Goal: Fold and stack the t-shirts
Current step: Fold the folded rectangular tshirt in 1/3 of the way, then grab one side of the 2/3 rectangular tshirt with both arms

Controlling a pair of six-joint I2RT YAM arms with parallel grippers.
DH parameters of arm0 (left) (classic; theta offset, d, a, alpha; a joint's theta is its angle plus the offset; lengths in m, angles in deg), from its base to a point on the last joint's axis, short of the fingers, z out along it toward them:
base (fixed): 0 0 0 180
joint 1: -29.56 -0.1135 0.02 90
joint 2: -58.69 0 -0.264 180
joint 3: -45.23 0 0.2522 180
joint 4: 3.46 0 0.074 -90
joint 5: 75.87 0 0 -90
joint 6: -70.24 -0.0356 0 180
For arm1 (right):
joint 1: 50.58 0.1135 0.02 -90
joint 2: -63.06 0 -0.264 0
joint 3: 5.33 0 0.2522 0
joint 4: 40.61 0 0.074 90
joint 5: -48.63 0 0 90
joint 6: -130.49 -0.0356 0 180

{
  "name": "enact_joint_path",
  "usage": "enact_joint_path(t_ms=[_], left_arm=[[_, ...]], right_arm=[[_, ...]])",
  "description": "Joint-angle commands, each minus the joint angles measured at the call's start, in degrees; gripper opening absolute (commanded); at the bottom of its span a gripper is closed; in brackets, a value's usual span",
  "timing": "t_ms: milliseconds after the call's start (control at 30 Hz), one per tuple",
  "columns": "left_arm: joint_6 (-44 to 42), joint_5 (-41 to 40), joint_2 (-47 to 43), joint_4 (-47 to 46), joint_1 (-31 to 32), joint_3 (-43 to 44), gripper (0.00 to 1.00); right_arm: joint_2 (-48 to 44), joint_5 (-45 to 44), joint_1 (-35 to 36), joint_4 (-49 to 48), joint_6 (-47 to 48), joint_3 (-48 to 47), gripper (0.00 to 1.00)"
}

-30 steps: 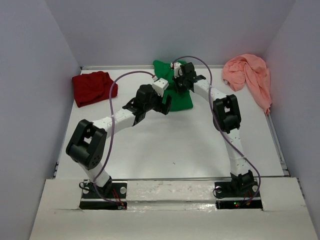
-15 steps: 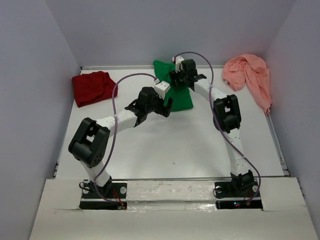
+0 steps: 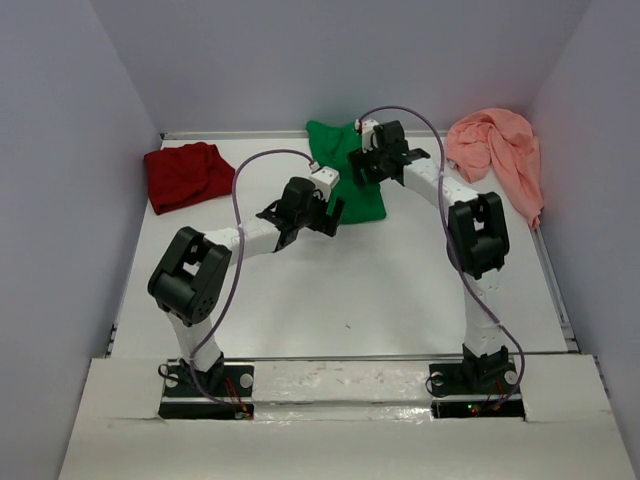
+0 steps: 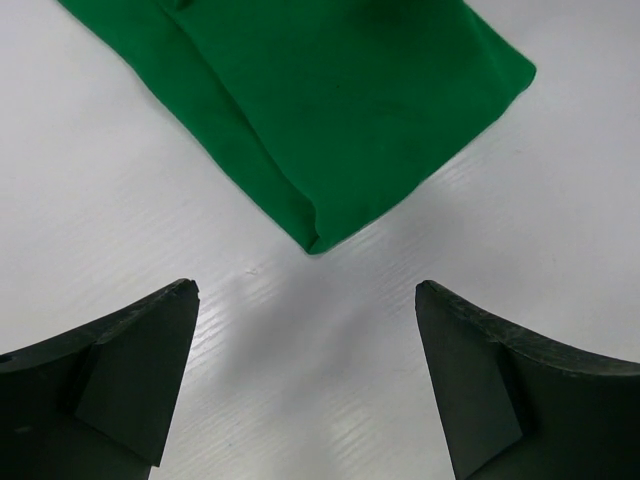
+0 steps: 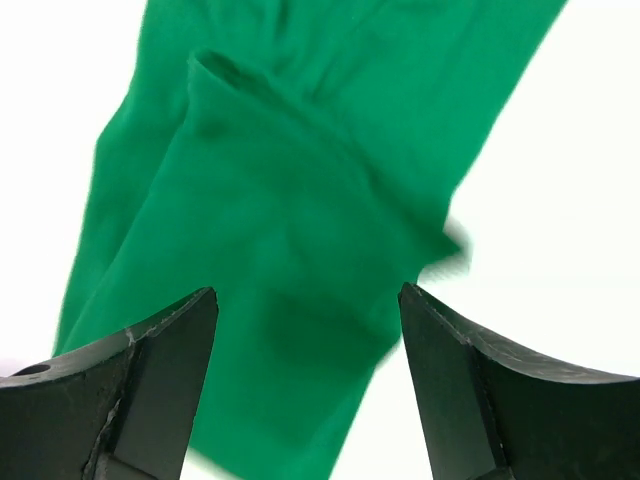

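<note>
green shirt: the bright green soft cloth t-shirt lies at the far middle of the white flat bench, in a long shape with some layers on top of each other.
green shirt, near end: in the left wrist view its near corner points to the gap of the fingers, and a folded band runs along its left edge.
green shirt, far part: in the right wrist view the cloth shows a flap with a small open hem at the top; its right edge is blurred.
red shirt: the dark red soft cloth t-shirt lies crumpled at the far left of the bench, well apart from the green one.
pink shirt: the salmon-pink soft cloth t-shirt lies bunched at the far right, one part hanging along the right edge.
left tool: the left tool is released, its fingers wide apart; between them is only bare bench, just before the green corner.
right tool: the right tool is over the middle of the green shirt, released, the fingers wide apart with green cloth showing between them; i cannot tell if the tips touch the cloth.
stack: the three shirts lie separate, none on another.
</note>
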Motion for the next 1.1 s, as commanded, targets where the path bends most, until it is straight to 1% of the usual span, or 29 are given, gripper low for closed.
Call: enact_joint_path(t_ms=[0, 67, 200, 333, 467, 600, 733, 833, 933, 1067], left_arm=[[2.06, -0.78, 3.19, 0.73, 0.39, 2.77, 0.99], [2.33, -0.78, 4.16, 0.91, 0.74, 3.47, 0.99], [2.86, 0.19, 6.27, 1.87, 1.09, 4.96, 0.99], [2.6, -0.51, 6.19, 1.35, 1.53, 4.7, 0.99], [2.69, -1.04, 5.93, 0.12, 1.53, 4.09, 0.99], [3.13, -1.83, 5.93, -1.29, 1.88, 3.74, 0.99], [2.95, -4.11, 5.05, -4.1, 2.41, 2.33, 0.99], [3.13, -10.15, 4.87, -5.24, 3.02, 2.15, 0.99], [3.65, -13.6, 6.19, -3.67, 3.37, 4.08, 0.98], [4.44, -13.79, 8.56, -0.24, 3.46, 7.41, 0.96]], right_arm=[[-12.89, -0.6, -0.21, 2.67, -0.39, 7.17, 0.79], [-15.96, -0.77, -0.21, 3.02, -0.47, 10.42, 0.79], [-17.65, -1.12, -0.21, 4.96, -0.12, 11.67, 0.79], [-19.76, 0.71, -0.21, 5.75, -0.38, 14.74, 0.79], [-20.2, 1.25, -0.21, 6.71, -0.65, 17.29, 0.79], [-18.36, -0.07, -0.21, 8.56, -1.09, 18.53, 0.78], [-18.0, -1.74, -0.21, 8.83, -1.0, 21.07, 0.77], [-18.79, -1.47, -0.21, 8.04, -1.18, 23.62, 0.76], [-19.41, -2.52, -0.21, 6.89, -1.44, 25.21, 0.76], [-18.36, -5.24, -0.73, 6.63, -1.88, 25.03, 0.76]])
